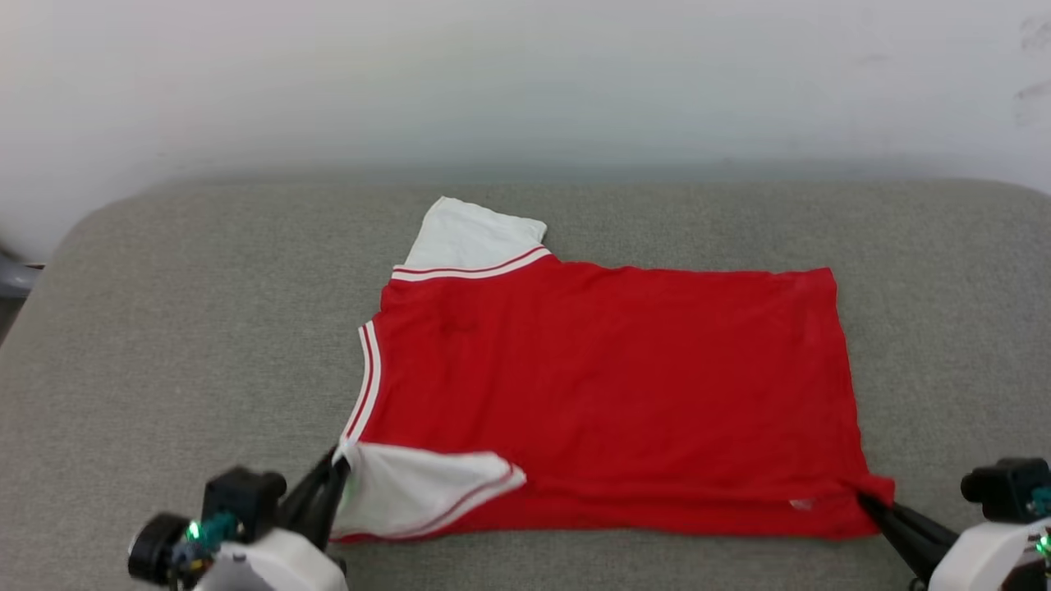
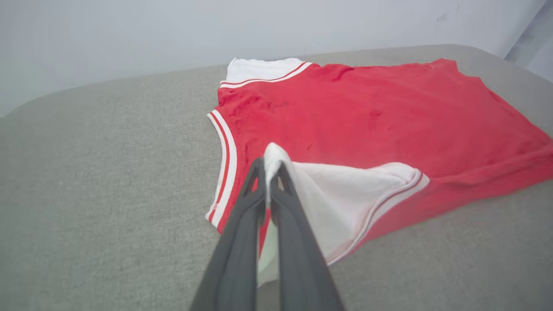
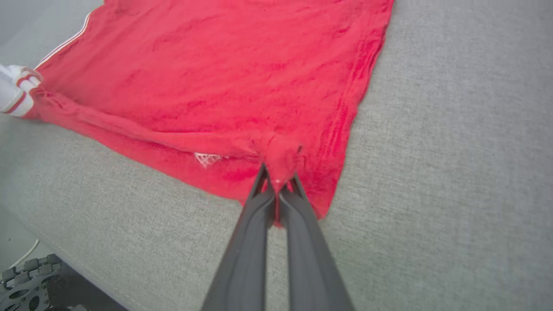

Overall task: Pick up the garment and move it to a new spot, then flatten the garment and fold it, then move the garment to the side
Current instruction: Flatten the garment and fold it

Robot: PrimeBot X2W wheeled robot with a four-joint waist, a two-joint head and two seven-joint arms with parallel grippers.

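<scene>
- Head view: grey fabric cushion (image 1: pixel 205 345) runs across the frame, with a plain pale wall (image 1: pixel 525 82) behind it.
- The garment (image 1: pixel 608 386) lies on the cushion with its near side held up by the two grippers. Its long axis runs from one gripper to the other, neck end at the left gripper (image 1: pixel 338 464) and hem end at the right gripper (image 1: pixel 866 501).
- The left gripper is closed on the near white sleeve (image 1: pixel 410 492), which is folded in over the red. The far sleeve (image 1: pixel 472 234) sticks out well beyond the left gripper, toward the wall.
- The right gripper is clamped on the near hem corner.
- Left wrist view: the left gripper (image 2: pixel 270 166) has its fingers pinched together with white sleeve (image 2: pixel 345 194) cloth bunched at the tips. The red body of the garment (image 2: pixel 367 112) spreads ahead and to the right of the tips. There is bare cushion (image 2: pixel 108 172) to their left and wall (image 2: pixel 173 30) beyond.
- Right wrist view: the right gripper (image 3: pixel 278 181) is closed on a puckered red corner of the garment (image 3: pixel 224 69), which stretches ahead and to the left of the tips. The white hem mark (image 3: pixel 207 159) is just left of the tips.
- There is cushion (image 3: pixel 453 151) on the right, and its edge with a mechanical part (image 3: pixel 65 298) at lower left.
</scene>
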